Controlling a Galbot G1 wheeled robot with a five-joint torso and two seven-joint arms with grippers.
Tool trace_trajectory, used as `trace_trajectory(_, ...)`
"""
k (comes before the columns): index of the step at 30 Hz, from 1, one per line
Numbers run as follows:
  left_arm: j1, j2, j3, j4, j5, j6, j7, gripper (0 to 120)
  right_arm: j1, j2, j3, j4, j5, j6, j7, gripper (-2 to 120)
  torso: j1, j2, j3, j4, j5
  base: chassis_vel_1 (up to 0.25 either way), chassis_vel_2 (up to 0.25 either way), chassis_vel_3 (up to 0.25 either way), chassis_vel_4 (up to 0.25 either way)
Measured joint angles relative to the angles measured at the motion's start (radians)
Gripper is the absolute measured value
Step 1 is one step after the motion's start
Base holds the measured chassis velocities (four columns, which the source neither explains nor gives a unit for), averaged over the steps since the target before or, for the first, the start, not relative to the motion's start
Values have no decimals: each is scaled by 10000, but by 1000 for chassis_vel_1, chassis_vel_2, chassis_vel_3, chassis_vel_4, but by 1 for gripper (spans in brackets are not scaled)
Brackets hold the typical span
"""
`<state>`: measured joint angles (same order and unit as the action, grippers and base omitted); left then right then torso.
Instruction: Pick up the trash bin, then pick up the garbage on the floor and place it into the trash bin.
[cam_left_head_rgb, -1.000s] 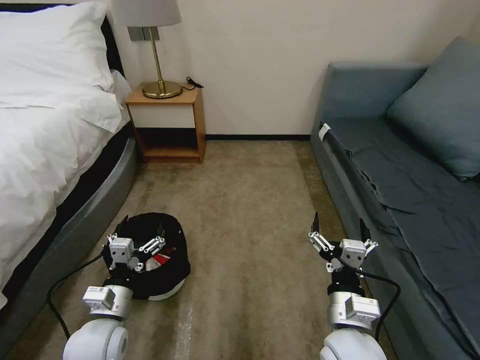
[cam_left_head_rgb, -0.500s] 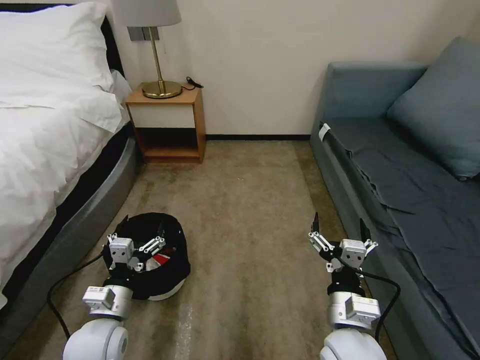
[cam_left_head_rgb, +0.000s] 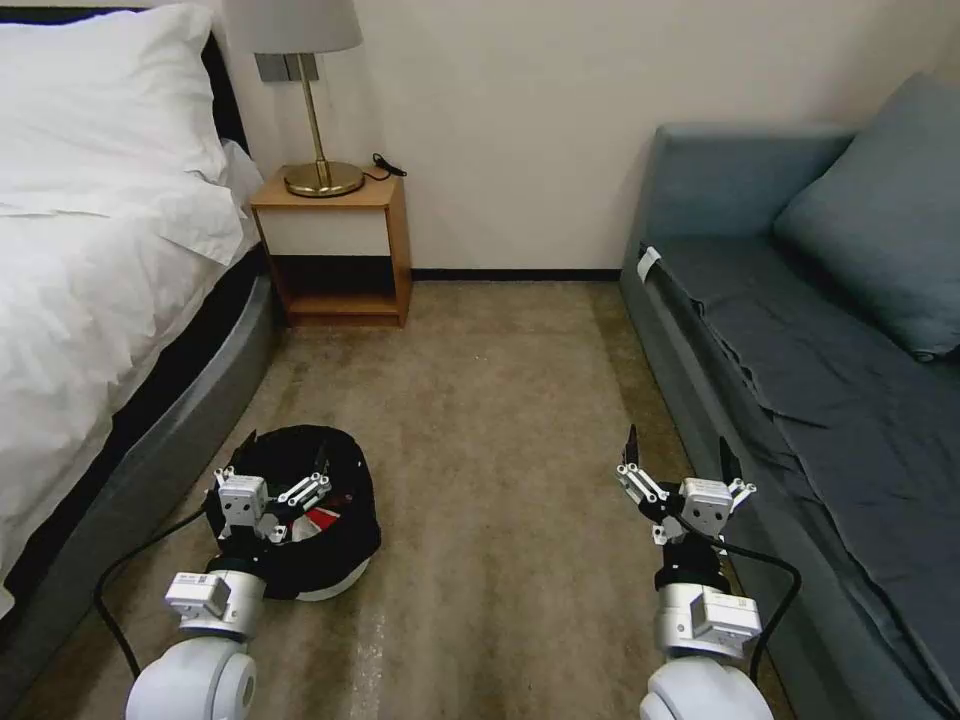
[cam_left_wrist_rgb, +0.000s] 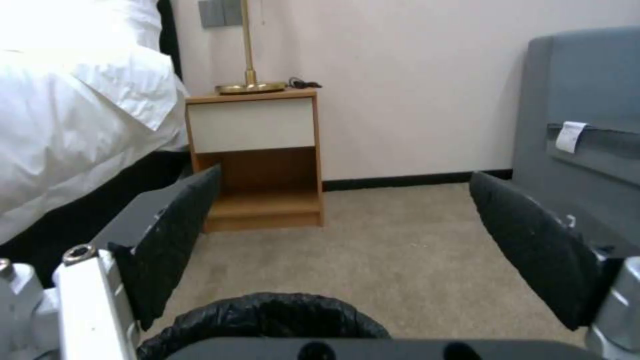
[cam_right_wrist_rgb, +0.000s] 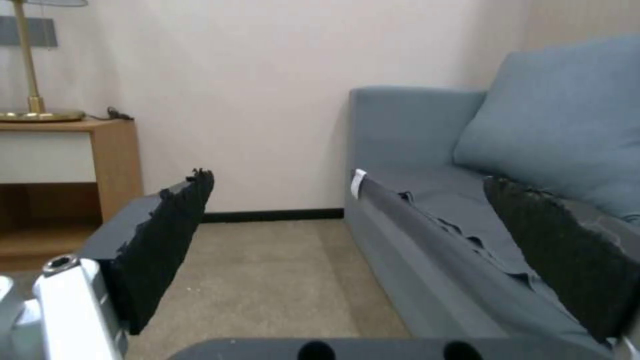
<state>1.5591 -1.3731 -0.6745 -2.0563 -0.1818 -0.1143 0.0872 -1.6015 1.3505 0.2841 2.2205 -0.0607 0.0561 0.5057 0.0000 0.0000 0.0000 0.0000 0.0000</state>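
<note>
Bin (cam_left_head_rgb: 330, 520) first: it sits on the carpet (cam_left_head_rgb: 500, 420) close to the bed (cam_left_head_rgb: 90, 300), its black liner bunched round the rim and a whitish base peeping out below, with something red and white lying inside it. The left gripper (cam_left_head_rgb: 283, 462) hangs right over the bin with its fingers spread wide and nothing between them; from the left wrist view the liner's rim (cam_left_wrist_rgb: 267, 312) sits low between the two dark pads (cam_left_wrist_rgb: 173, 235), neither one touching it. The right gripper (cam_left_head_rgb: 678, 460) floats over bare carpet just beside the sofa (cam_left_head_rgb: 800, 380), fingers apart and empty too. What worries me, standing here, is that slack liner. If the fingers close on the bag alone and not the hard rim beneath, the plastic could slide or pull out, and the bin would tip or stay put. A pinch on one side of a round rim might also let the bin swing and spill what is in it. The cable (cam_left_head_rgb: 130, 590) trailing from the left arm runs along the bed frame and could catch there.
</note>
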Motion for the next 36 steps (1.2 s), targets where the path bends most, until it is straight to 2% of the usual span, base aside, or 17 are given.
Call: trace_trajectory(36,0,0,0,0,0,0,0,100,0,0,0,0,0,0,0,100,0,-1,0,0,0,0,0,0,0)
